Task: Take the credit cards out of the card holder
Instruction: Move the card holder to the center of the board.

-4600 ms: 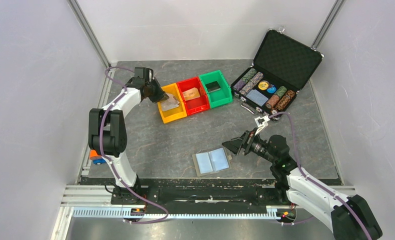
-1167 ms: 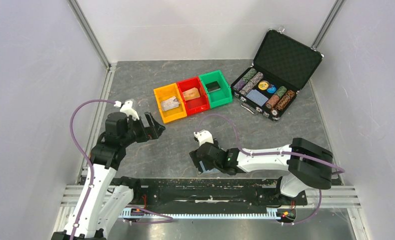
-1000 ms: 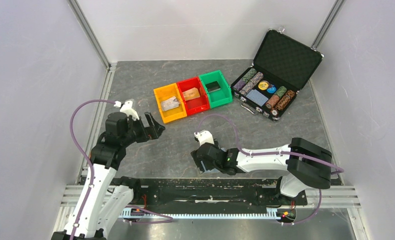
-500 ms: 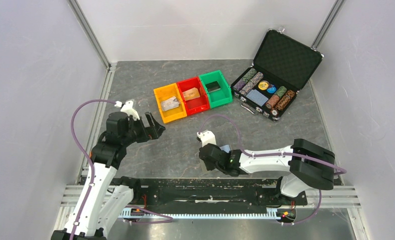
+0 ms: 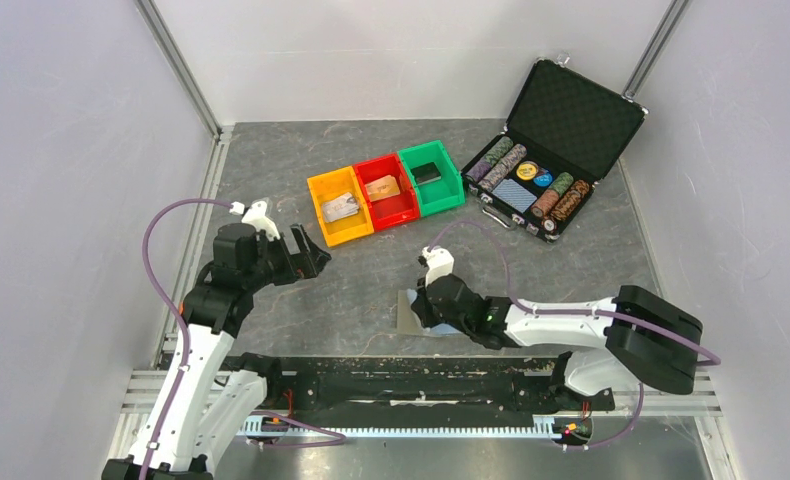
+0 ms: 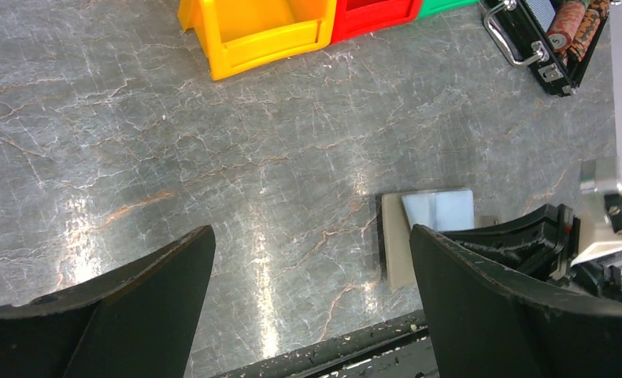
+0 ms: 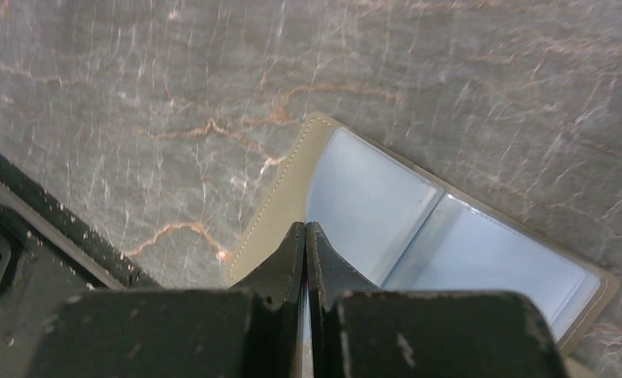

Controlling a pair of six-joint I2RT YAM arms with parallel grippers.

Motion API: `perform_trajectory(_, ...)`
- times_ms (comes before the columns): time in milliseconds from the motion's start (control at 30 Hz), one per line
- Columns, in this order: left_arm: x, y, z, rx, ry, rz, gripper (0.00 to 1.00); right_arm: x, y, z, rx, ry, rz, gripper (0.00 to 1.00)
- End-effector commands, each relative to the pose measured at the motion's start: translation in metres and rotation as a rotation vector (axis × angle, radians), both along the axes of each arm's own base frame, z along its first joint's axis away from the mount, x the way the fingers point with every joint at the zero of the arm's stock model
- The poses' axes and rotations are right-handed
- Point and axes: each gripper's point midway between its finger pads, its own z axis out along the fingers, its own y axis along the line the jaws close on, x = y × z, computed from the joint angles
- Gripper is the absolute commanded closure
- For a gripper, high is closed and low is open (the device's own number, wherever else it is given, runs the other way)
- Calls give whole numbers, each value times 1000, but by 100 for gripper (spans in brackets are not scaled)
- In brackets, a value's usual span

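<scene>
Here the move turns on the right pincer (image 7: pixel 305 228) and the holder (image 7: pixel 371 197) directly beneath it. The holder lies open and flat on the table (image 5: pixel 356 285), close to the near edge, its 2 light-blue panels face up. Its long axis runs roughly left to right along that edge. In the right wrist view it slants from upper left to lower right, with the fold about midway.

The right pincer is closed, its 2 fingers pressed together. The tips come down on the panel toward the left arm, right where the blue pocket meets the grey border. Whether a card edge sits between them I cannot tell; the panels look blank and pale from here. In my judgement this is the grasp at the pocket's mouth. Any pull should run out across the short side and away from the fold, or the whole holder may slide along.

The left pincer (image 5: pixel 306 255) hangs wide open above bare table, well apart from the holder, which lies to its right and nearer the edge. The right arm is plainly the nearer one, so the draw is its job. The left could come over to pin the grey border.
</scene>
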Motion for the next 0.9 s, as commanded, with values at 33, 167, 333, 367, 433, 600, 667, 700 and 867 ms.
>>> perform_trajectory(33, 4, 1, 1, 32, -25, -22, 0, 32, 5, 27, 66, -103, -72, 99)
perform_trajectory(167, 4, 2, 0, 36, -23, -21, 0, 55, 17, 34, 52, -135, -95, 94)
perform_trajectory(333, 4, 3, 0, 41, -25, -12, 0, 65, 37, 41, 43, -156, -51, 86)
perform_trajectory(367, 5, 4, 0, 41, -25, -10, 0, 64, 40, 42, 42, -153, -33, 84)
perform_trajectory(433, 5, 3, 0, 41, -25, -10, 0, 60, 48, 45, 57, -147, 15, 82)
perform_trajectory(600, 5, 3, 0, 42, -25, -12, 0, 48, 59, 40, 62, -113, 101, 81)
perform_trajectory(667, 5, 3, 0, 43, -25, -12, 0, 44, 63, 36, 66, -92, 132, 81)
perform_trajectory(700, 5, 3, 0, 43, -23, -12, 0, 41, 65, 36, 65, -85, 146, 81)
perform_trajectory(867, 4, 0, 2, 34, -28, -30, 0, 44, 53, 52, 34, -119, 128, 66)
